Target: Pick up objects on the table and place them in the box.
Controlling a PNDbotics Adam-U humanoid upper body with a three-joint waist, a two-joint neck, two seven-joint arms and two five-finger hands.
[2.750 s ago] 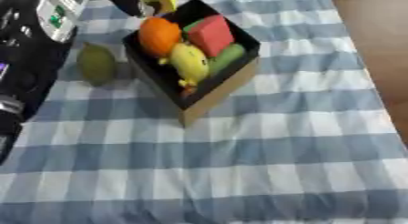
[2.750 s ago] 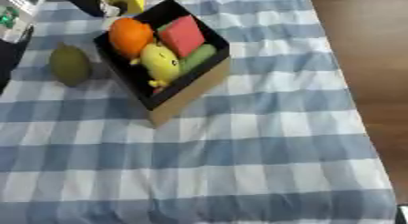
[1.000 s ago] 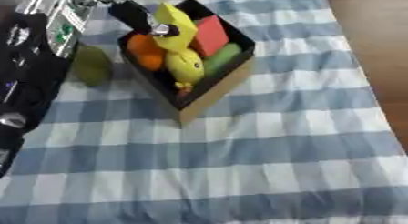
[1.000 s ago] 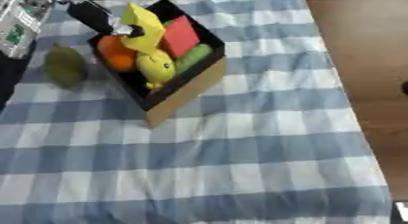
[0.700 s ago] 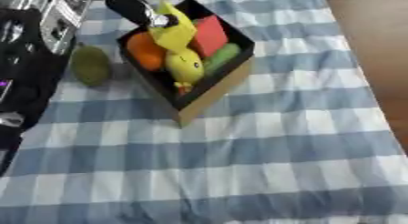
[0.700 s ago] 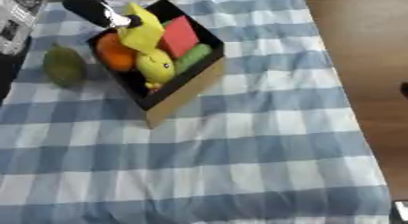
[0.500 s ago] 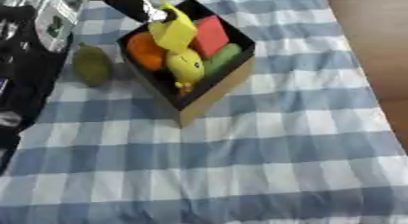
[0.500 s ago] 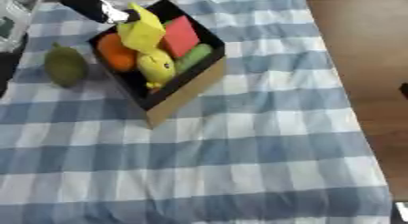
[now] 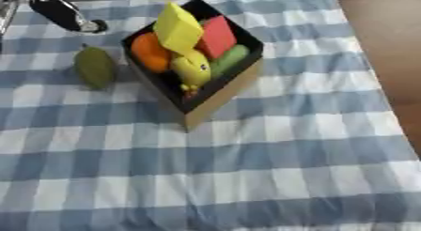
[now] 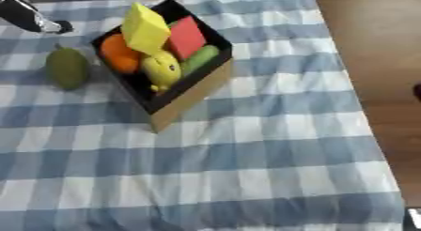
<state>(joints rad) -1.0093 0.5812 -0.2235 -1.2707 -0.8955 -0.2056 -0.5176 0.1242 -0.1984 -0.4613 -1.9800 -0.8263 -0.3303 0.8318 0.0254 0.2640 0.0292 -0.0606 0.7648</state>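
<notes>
Blue-and-white checked tablecloth [image 9: 271, 164], black-lined cardboard box [image 9: 215, 91] holding yellow block [image 9: 177, 27], red block [image 9: 217, 35], orange, yellow duck, green piece, dull green pear-shaped fruit [image 9: 95, 68] just left of box, left hand [image 9: 62, 13] up-left of box, finger state unclear.

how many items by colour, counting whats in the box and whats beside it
yellow: 2, the block and the duck-like toy
orange: 1, the round fruit
red: 1, the block
green: 2, the long piece in the box and the fruit on the cloth
total: 6

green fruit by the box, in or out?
Out. The green fruit lies on the checked cloth left of the box, apart from it.
</notes>
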